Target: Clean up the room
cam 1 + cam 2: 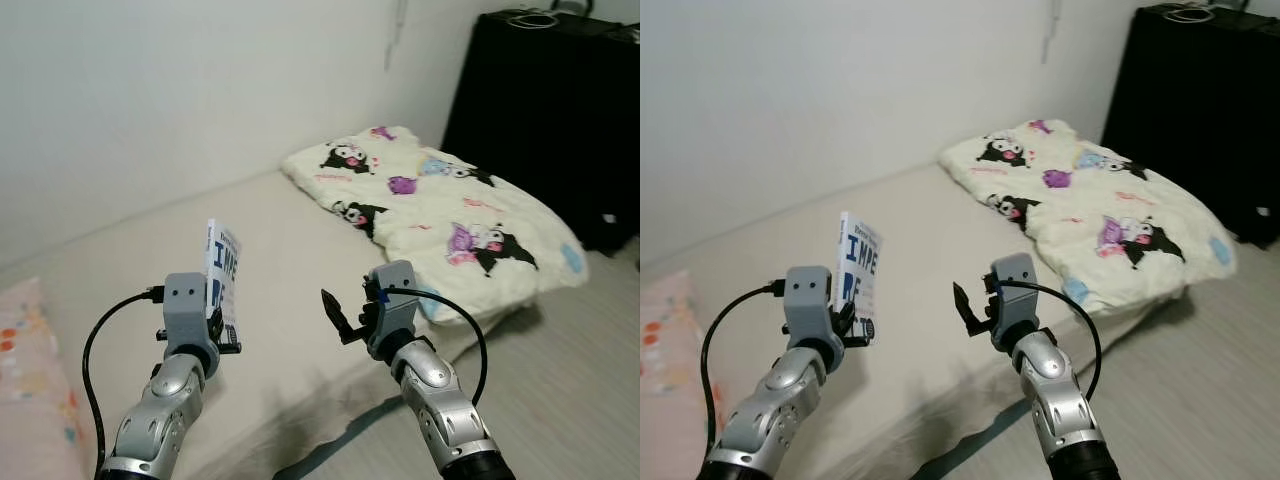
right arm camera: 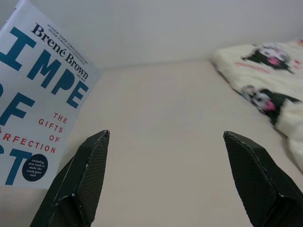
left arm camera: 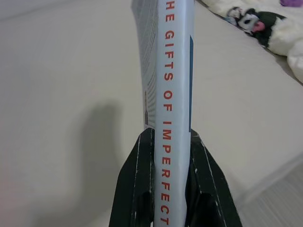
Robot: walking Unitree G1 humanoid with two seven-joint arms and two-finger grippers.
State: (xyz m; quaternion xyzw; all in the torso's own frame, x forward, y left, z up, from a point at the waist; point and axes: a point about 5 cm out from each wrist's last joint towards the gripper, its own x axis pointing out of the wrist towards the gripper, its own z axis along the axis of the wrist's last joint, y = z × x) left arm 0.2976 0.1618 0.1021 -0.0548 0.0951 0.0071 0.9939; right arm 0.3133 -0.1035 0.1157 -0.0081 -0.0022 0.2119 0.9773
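Observation:
A pale blue book [image 1: 224,275] with blue and red cover lettering stands upright in my left gripper [image 1: 222,322], which is shut on its lower edge above the beige mattress [image 1: 290,240]. In the left wrist view the two black fingers [image 3: 137,189] pinch the book's spine [image 3: 170,94]. My right gripper [image 1: 338,316] hangs open over the mattress to the right of the book, nothing between its fingers [image 2: 75,184]; the book's cover [image 2: 35,99] faces it in the right wrist view.
A cream blanket [image 1: 450,215] printed with cartoon characters lies crumpled at the mattress's far right corner. A black cabinet [image 1: 560,110] stands against the wall behind it. A pink patterned pillow [image 1: 30,380] lies at the left. Pale wood floor [image 1: 590,380] runs along the right.

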